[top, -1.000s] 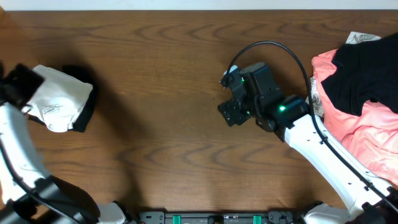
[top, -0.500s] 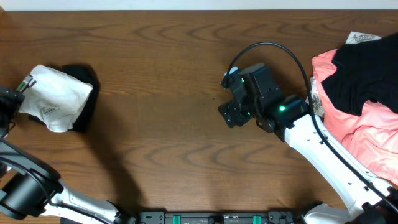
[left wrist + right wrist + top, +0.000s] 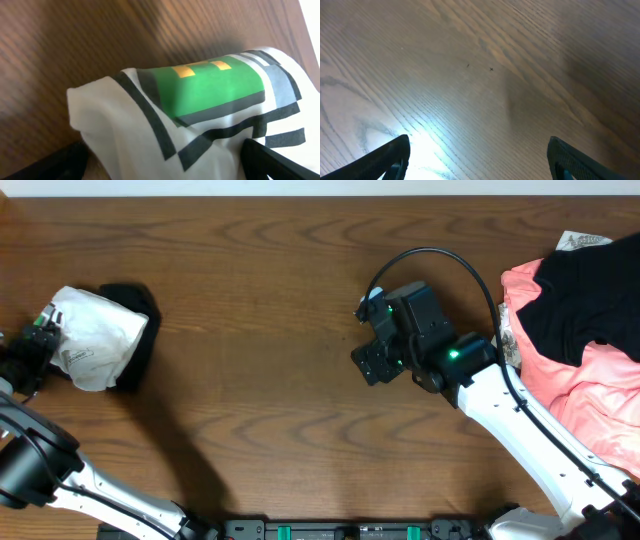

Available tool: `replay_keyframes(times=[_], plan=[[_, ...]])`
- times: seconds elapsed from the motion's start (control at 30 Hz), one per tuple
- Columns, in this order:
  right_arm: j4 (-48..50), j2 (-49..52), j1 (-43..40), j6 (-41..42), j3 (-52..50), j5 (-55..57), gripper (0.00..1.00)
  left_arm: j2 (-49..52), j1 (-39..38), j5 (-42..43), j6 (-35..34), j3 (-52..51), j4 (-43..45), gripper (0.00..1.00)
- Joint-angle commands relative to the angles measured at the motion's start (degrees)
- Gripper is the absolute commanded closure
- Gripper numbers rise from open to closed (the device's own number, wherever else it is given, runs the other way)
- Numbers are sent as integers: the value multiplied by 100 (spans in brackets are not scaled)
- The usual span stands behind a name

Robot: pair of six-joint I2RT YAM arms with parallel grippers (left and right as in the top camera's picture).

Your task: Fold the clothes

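Observation:
A folded white garment (image 3: 95,340) lies at the far left on a folded black garment (image 3: 140,305). In the left wrist view the white garment (image 3: 150,125) shows a green and black print. My left gripper (image 3: 35,345) is at its left edge; its fingers (image 3: 165,170) are spread wide with the white cloth between them. My right gripper (image 3: 372,360) is open and empty above bare wood in the middle of the table (image 3: 480,160). A pile of unfolded clothes at the right holds a pink garment (image 3: 600,380) with a black garment (image 3: 590,300) on it.
A patterned piece of cloth (image 3: 580,240) sticks out at the back of the right pile. The wooden table (image 3: 260,300) runs between the left stack and the right pile. The right arm's cable (image 3: 440,252) arcs above the table.
My left gripper has moved from the top left of the white garment out to the left and back to its left edge. The right arm has not moved.

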Motion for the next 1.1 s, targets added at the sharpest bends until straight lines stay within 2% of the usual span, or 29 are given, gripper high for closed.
replay_keyframes(times=[0.0,0.13,0.2,0.3,0.4,0.5,0.57,0.67,0.7,0.93,1.07], plan=[[15,-15,4,-2,11,-28,15,57,-26,527,101,52,223,2],[55,-15,4,-2,11,-28,15,57,-31,1287,-20,52,723,0],[66,-15,4,-2,11,-28,15,57,-44,1438,-109,52,863,2],[76,-15,4,-2,11,-26,15,57,-85,1467,-125,52,866,9],[79,-15,4,-2,11,-28,15,57,-127,1464,-127,52,800,19],[79,-15,4,-2,11,-28,16,57,-155,1467,-149,52,745,43],[79,-15,4,-2,11,-26,16,57,-162,1464,-223,52,750,65],[79,-15,4,-2,11,-28,16,55,-160,1462,-393,52,859,81],[76,-15,4,-2,11,-26,16,46,-160,1462,-533,55,949,93],[79,-15,4,-2,11,-28,16,-68,-245,1864,-951,199,1631,94],[103,-15,4,0,11,-26,16,-68,-442,2109,-960,452,1696,94]])
